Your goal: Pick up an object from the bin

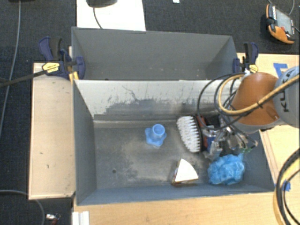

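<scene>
Toward the left, the grey metal bin [84, 139] shows a sloping side wall and a scuffed floor. Near the middle of that floor stands a small light-blue plastic piece [155, 135], shaped like a short cup or fitting, well apart from the other things. Right of it, nearer the front wall, lies a white wedge [186, 171] with a brown underside, its tip pointing toward the back. Behind the wedge lies a brush [189, 134], its white bristles facing left and its dark back turned right. Just beside that back, the gripper [218, 143] is low over the floor, between the brush and a crumpled blue lump [227, 168] that lies near the front right corner. The lump's upper edge meets the gripper in the view. Whether the gripper is open or closed cannot be told. Farthest right, the arm's orange cover [255, 100] and looped cables [220, 95] hang over the bin's right wall.
</scene>
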You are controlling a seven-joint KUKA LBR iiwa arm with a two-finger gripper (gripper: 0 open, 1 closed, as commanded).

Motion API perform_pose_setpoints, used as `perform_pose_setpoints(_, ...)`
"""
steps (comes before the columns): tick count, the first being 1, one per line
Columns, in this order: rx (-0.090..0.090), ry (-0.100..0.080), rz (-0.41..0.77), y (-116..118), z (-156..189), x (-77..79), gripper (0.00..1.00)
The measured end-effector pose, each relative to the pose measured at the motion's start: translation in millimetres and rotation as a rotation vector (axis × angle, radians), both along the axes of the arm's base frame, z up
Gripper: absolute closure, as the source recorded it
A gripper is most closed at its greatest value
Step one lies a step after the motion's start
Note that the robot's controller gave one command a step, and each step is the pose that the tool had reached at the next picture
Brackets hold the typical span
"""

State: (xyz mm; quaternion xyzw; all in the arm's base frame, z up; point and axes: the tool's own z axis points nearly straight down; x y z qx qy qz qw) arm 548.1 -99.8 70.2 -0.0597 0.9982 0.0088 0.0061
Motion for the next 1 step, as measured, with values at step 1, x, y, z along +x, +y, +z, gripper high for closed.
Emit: perform_pose_setpoints(1, 0.0, 0.007, 0.0, 0.1, 19.7, -4.3, 1.0)
